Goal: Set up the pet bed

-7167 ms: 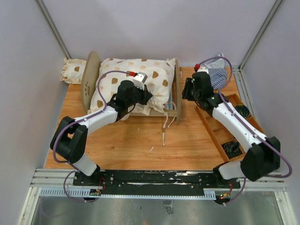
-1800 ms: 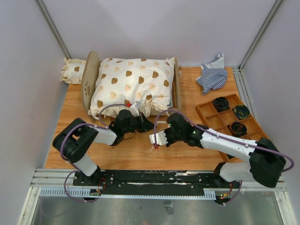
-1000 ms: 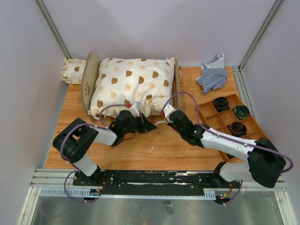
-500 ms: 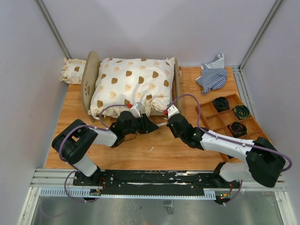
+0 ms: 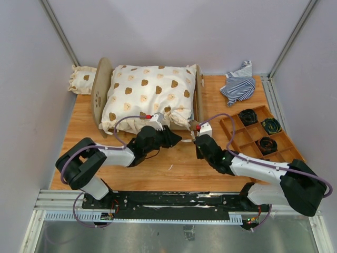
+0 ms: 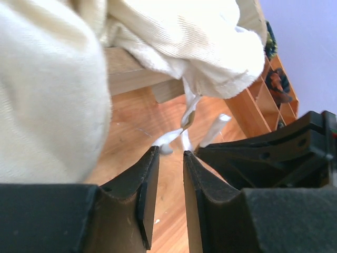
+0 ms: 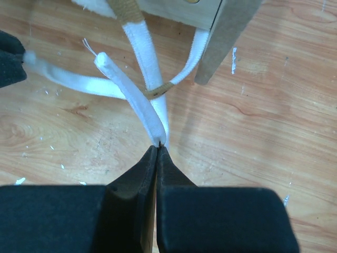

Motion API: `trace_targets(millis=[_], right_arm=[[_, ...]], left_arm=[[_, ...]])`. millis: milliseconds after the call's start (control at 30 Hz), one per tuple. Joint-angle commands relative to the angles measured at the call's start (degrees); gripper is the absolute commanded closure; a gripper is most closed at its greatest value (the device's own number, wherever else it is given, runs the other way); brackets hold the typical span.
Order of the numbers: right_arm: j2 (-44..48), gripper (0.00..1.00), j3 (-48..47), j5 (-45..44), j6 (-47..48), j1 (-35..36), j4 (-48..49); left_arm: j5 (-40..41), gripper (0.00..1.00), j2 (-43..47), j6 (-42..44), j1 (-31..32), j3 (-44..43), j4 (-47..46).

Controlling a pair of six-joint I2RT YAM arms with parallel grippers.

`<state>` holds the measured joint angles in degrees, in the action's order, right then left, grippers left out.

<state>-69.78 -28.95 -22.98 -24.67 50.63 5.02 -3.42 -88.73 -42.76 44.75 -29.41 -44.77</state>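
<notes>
Pet bed (image 5: pixel 100 90) sits far-left on table (image 5: pixel 158 166), bear-print cushion (image 5: pixel 150 92) on top. Your right gripper (image 7: pixel 158 149) is clenched on white tie strap (image 7: pixel 143 108). Left gripper (image 6: pixel 167 158) parted, empty, just beside straps. Risk: hard pull slips strap from thin pinch, or drags cushion off frame.

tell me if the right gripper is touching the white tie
Touching. The right wrist view shows the right gripper pinching the white tie between its shut fingers.
</notes>
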Motion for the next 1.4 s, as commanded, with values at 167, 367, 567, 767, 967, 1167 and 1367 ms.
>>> trace_targets(millis=[167, 367, 567, 767, 967, 1167, 1367], right_arm=[[1.9, 1.00, 1.3, -5.1, -3.1, 0.4, 3.4], [1.3, 1.00, 0.1, -7.1, -4.1, 0.4, 1.5], [0.8, 1.00, -0.5, -6.3, -4.1, 0.5, 2.5], [0.6, 1.00, -0.7, -5.6, -4.9, 0.4, 2.2], [1.1, 1.00, -0.5, -5.6, -5.1, 0.4, 2.2], [1.4, 1.00, -0.4, -5.5, -5.5, 0.4, 2.1], [2.4, 1.00, 0.1, -5.9, -5.6, 0.4, 2.0]], left_arm=[[6.3, 0.86, 4.6, -0.6, 0.5, 3.9, 2.4], [4.3, 0.83, 4.0, 0.4, 1.4, 5.7, -5.4], [0.8, 0.67, -1.6, 1.5, 3.3, 2.0, -15.1], [2.7, 0.68, -7.4, 1.3, 3.4, 0.9, -23.1], [3.2, 0.68, -13.3, 2.3, 3.6, -2.3, -26.8], [3.1, 0.68, -18.6, 2.0, 3.7, -5.2, -30.3], [3.1, 0.68, -21.9, 1.5, 3.7, -7.9, -31.4]])
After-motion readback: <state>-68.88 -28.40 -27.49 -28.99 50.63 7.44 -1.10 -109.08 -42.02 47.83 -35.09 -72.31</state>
